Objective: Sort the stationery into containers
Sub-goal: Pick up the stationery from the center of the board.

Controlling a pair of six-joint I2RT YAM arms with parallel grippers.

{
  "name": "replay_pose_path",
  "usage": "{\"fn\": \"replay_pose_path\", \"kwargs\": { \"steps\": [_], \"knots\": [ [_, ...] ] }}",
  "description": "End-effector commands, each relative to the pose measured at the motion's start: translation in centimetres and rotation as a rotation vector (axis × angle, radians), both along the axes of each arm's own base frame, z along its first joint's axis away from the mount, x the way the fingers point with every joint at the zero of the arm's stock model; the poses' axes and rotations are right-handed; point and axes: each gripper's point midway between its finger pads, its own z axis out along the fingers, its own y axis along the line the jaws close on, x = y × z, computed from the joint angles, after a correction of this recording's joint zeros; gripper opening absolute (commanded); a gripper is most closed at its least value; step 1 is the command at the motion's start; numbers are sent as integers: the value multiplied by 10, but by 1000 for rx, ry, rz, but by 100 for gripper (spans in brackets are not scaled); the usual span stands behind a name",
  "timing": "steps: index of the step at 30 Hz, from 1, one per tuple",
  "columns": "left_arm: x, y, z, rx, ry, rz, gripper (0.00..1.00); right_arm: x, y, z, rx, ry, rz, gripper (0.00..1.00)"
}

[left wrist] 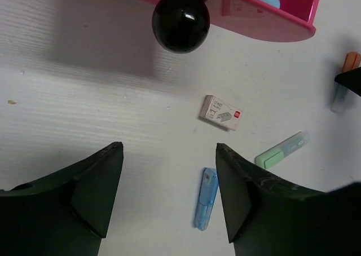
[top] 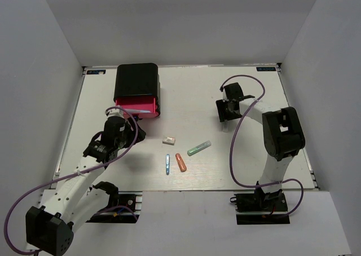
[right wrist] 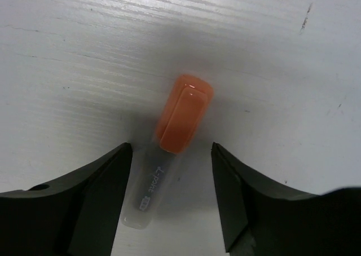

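White tabletop (top: 192, 98): right gripper (right wrist: 171, 154) hangs spread over orange-tipped marker (right wrist: 181, 118); left gripper (left wrist: 169, 149) parted, seemingly empty

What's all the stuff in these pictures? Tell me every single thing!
box: one, black, far left of table
drawer: one, pink, sticking out of the box; something light blue inside
knob: one, black, on the drawer
eraser: one, white, mid-table
pen: one, blue, nearer than the eraser
stubby marker: one, orange, beside the pen
green-tipped marker: one, clear, right of the eraser
orange-tipped marker: one, clear, under the right gripper
table: one, white
left gripper: black, open, facing the knob
right gripper: black, open
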Motion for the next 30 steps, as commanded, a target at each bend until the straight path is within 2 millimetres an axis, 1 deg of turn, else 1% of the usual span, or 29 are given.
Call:
{"fn": "replay_pose_path", "kwargs": {
  "steps": [1, 5, 6, 7, 8, 9, 10, 11, 12, 13, 14, 15, 16, 17, 18, 19, 20, 21, 22, 23, 24, 25, 26, 27, 28, 29, 30],
  "knots": [
    [-1, 3, 1, 3, -8, 18, 78, -1, 4, 1, 38, 21, -16, 61],
    [-1, 4, 3, -10, -15, 37, 78, -7, 9, -4, 57, 49, 4, 52],
    [-2, 5, 2, -10, -15, 37, 78, -7, 9, -4, 56, 50, 12, 48],
    [-2, 4, 2, -18, -13, 44, 78, -10, 15, -4, 84, 64, 34, 40],
    [-2, 4, 2, -18, -13, 44, 78, -9, 17, -3, 92, 62, 52, 36],
    [-4, 5, 0, -19, -14, 44, 78, -11, 23, -1, 119, 69, 75, 31],
    [-4, 5, 0, -26, -12, 50, 78, -12, 37, 7, 177, 72, 161, 25],
    [-7, 6, -3, -22, -3, 50, 78, -10, 44, 15, 204, 57, 201, 18],
    [-7, 6, -3, -22, -2, 50, 78, -10, 51, 21, 231, 51, 241, 15],
    [-9, 7, -4, -22, -4, 50, 78, -7, 71, 40, 297, 10, 373, 13],
    [-9, 6, -4, -29, -2, 55, 78, -6, 79, 49, 324, -15, 425, 12],
    [-9, 6, -4, -29, -2, 55, 78, -9, 91, 67, 382, -50, 498, 10],
    [-10, 7, -8, -26, 6, 56, 78, -3, 98, 80, 392, -102, 561, 10],
    [-10, 7, -8, -34, 8, 62, 78, -2, 112, 97, 421, -158, 663, 10],
    [-10, 8, -8, -28, 6, 69, 78, -6, 123, 113, 462, -206, 768, 10],
    [-11, 8, -12, -33, 18, 77, 78, -4, 132, 130, 481, -250, 825, 8],
    [-11, 8, -12, -33, 18, 77, 78, -9, 148, 151, 540, -301, 927, 8],
    [-11, 8, -12, -41, 20, 84, 78, -5, 155, 167, 542, -366, 989, 7],
    [-13, 9, -16, -38, 28, 84, 78, -9, 163, 177, 558, -396, 1033, 7],
    [-13, 9, -16, -38, 28, 84, 78, -11, 179, 197, 585, -479, 1117, 7],
    [-13, 8, -16, -45, 30, 90, 78, -16, 190, 209, 599, -515, 1168, 5],
    [-13, 8, -16, -45, 30, 90, 78, -17, 195, 218, 605, -548, 1199, 5],
    [-13, 8, -14, -49, 21, 90, 78, -19, 211, 240, 619, -635, 1276, 5],
    [-13, 8, -14, -49, 21, 90, 78, -26, 224, 246, 630, -657, 1314, 5],
    [-14, 9, -18, -45, 30, 90, 78, -26, 232, 247, 643, -667, 1334, 5],
    [-14, 9, -18, -45, 30, 90, 78, -25, 241, 262, 643, -730, 1371, 5],
    [-13, 8, -16, -49, 21, 90, 78, -35, 261, 276, 662, -772, 1423, 5]
  ]
}}
